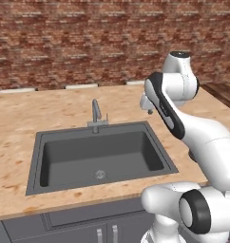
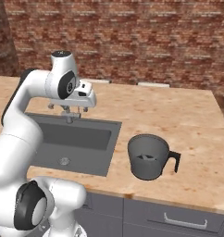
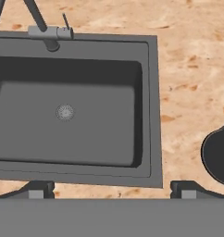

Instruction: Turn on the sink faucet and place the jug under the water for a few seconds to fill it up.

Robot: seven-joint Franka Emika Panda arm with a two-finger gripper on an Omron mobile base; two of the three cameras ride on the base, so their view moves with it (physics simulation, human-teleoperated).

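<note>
gripper (image 3: 112, 189): jaws spread wide, holding nothing, up over the sink (image 3: 153, 92) | jug (image 2: 149, 156): upright on the tabletop (image 2: 188, 115), about 3 o'clock of the sink | sink faucet (image 1: 95, 114): at sink's 12 o'clock rim

base cams flank arm, share sink (image 1: 100, 159); hand cam looks down close.

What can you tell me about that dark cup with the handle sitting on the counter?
The jug is a dark grey, slightly see-through cup, wider at the rim than at the base, with a black handle on one side. It stands upright on the wood-patterned counter, to the right of the sink. It looks empty. Nothing touches it but the counter.
</note>
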